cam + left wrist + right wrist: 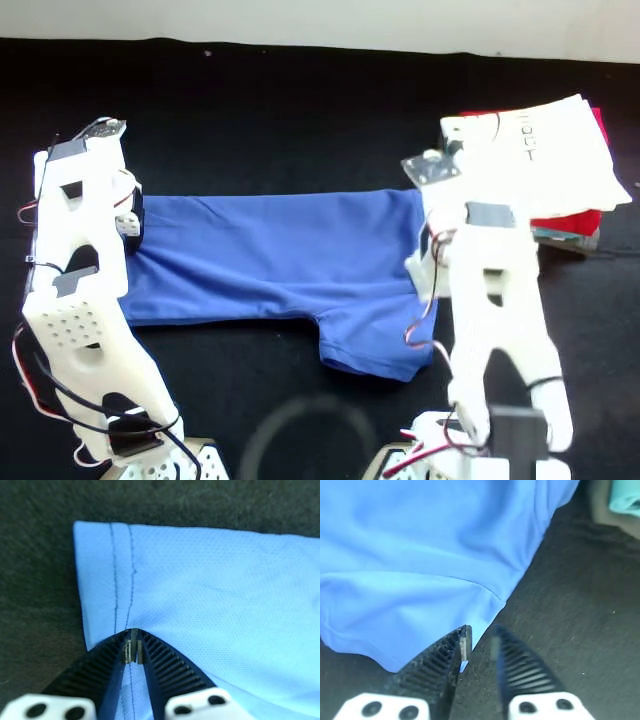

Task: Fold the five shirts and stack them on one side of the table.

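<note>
Between the closed tips of the left gripper (134,652) sits the hem of the blue knit shirt (210,590), likely pinched for a fold; the right gripper (480,642), narrowly parted, straddles the opposite edge, holding nothing. Beyond lies the white-topped shirt stack (545,165).

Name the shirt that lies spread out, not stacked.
The blue fabric shirt, flat on the black table; the white shirt and red shirt sit folded in a pile.
</note>
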